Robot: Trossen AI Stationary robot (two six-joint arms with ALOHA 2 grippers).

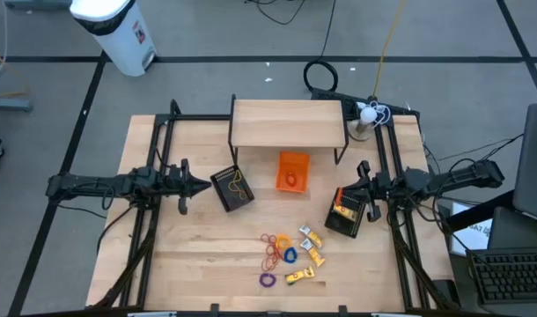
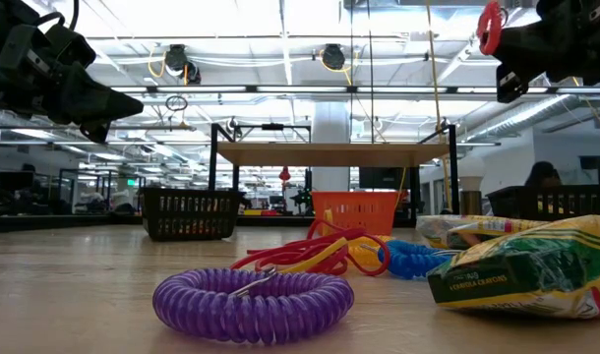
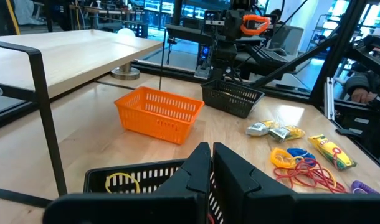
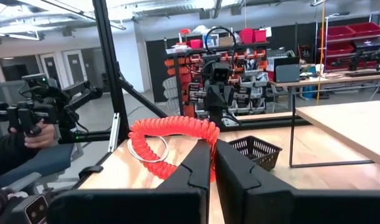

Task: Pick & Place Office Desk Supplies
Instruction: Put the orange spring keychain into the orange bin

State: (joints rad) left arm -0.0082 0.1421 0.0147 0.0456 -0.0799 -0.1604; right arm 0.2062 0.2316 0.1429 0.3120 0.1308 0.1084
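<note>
The loose supplies lie in a pile at the table's near middle: red rubber bands, a blue ring, a purple coil ring and yellow-and-white packs. My right gripper hangs high over the right side, shut on a red coil ring, above a black basket. My left gripper is shut and holds nothing. It hangs level at the left, just short of another black basket that has a yellow band inside. My right gripper pinches the red coil ring by one side of its loop between its two fingertips. The fingers point about level toward the table's left, tipped slightly up. The ring stands up past the fingertips, lifted well clear of the table.
An orange basket with a red ring inside stands at the middle, in front of a wooden shelf on black legs. A white lamp base stands at the far right. People sit in the room beyond the table.
</note>
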